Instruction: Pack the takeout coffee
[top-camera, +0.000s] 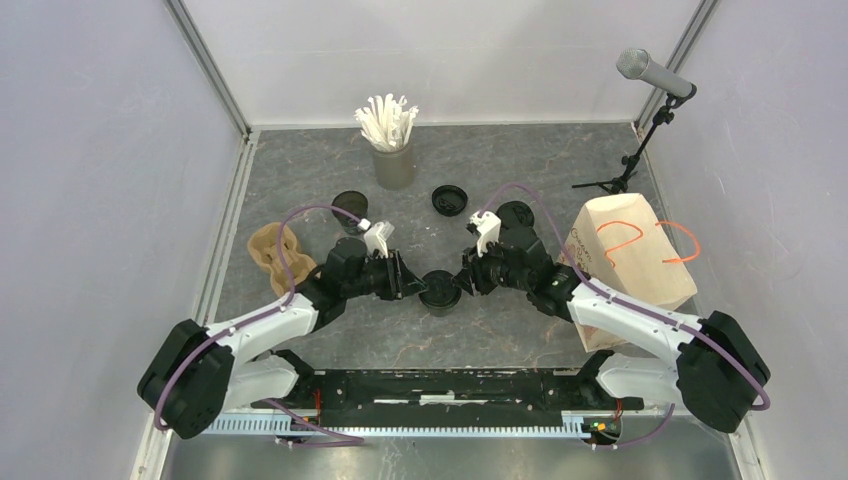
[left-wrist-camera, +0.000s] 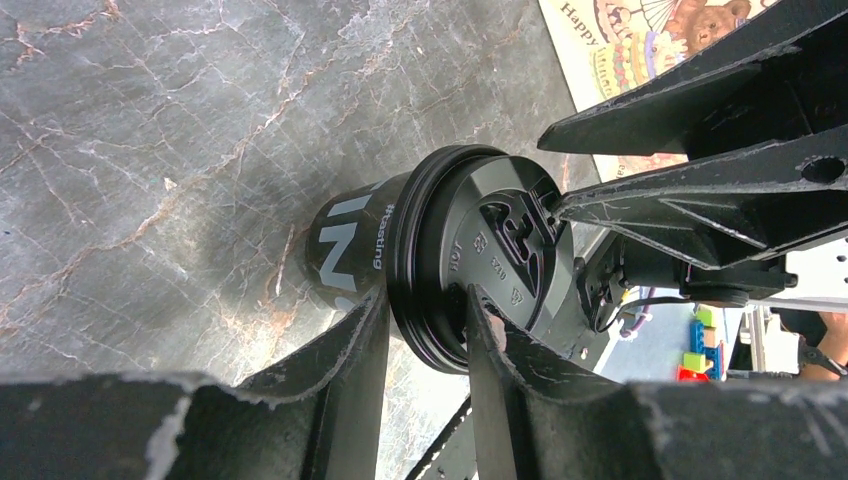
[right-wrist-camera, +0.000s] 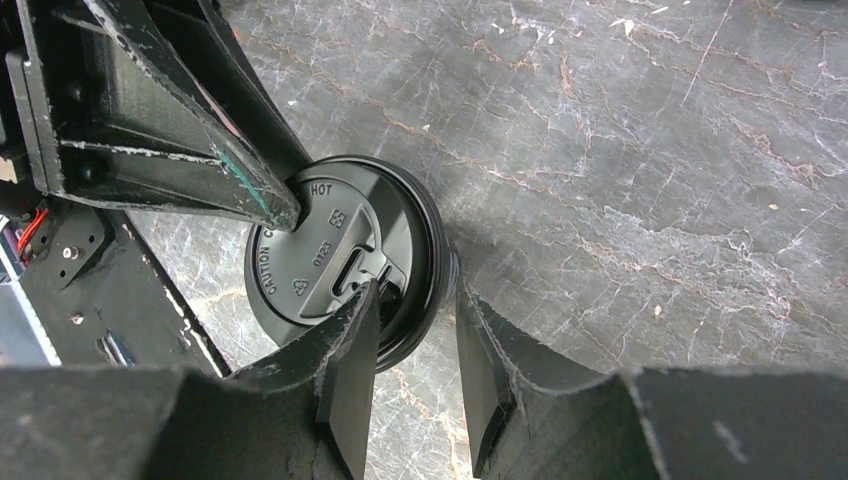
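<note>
Lidded black cup (top-camera: 439, 291) upright at mid-table, caught between two claws. Left gripper (top-camera: 417, 286) clenched on the lid's rim, one finger under the lip against the cup wall, the other on the lid top. Right gripper (top-camera: 463, 284) astride the opposite rim, one finger on the lid, the other just outside; gripping or slack, impossible to tell. Beyond: loose lid (top-camera: 450, 200), open cup (top-camera: 350, 205), grey cup of straws (top-camera: 393, 165). Pulp carrier (top-camera: 275, 252) by the left wall, paper bag (top-camera: 628, 265) by the right. Bare tabletop (top-camera: 400, 340) between cup and arm bases.
</note>
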